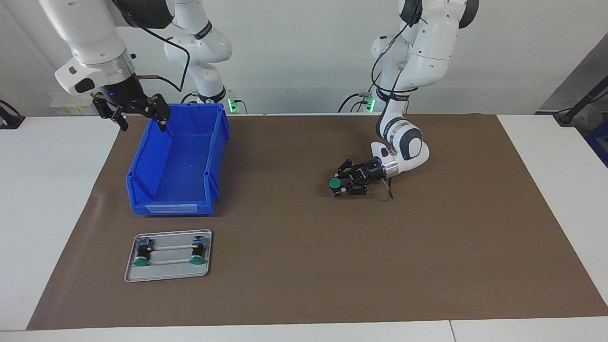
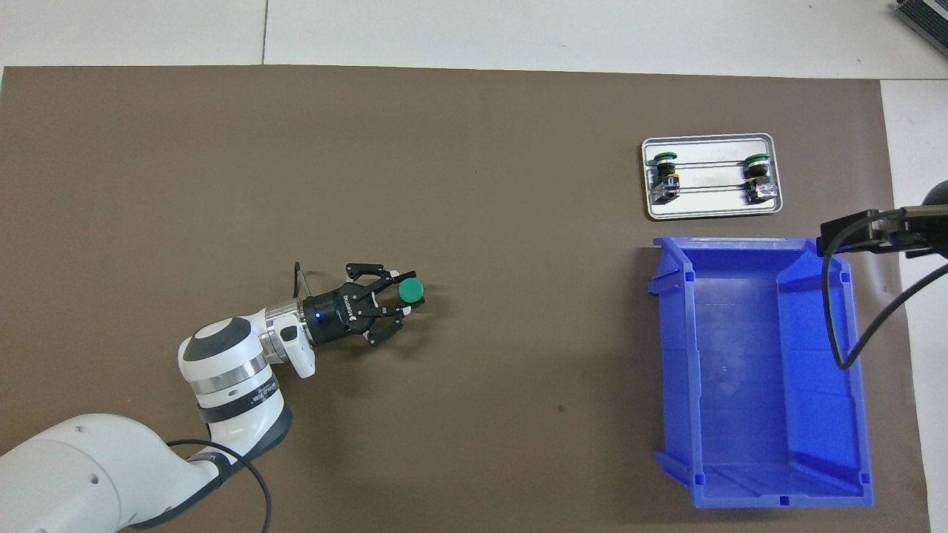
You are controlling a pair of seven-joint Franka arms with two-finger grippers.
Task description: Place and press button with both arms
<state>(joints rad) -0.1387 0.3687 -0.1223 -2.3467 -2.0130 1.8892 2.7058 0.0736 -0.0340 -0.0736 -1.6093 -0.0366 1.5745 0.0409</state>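
Mid-mat, left gripper [image 1: 343, 183] low, the button [image 1: 335, 183] at its tips; grip looks loosening, can't confirm. Placing step; next: release, retreat toward 8 o'clock. Right gripper [image 1: 137, 110] spread, waiting above the bin [image 1: 178, 164].

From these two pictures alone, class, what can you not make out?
- Overhead view: right gripper cut off by the frame edge.
- Both views: whether the left gripper grips the button or merely brackets it.
- Tray: details of its two mounted buttons, too small.

Blue bin [image 1: 175, 161], metal tray [image 1: 167, 272] nearby.
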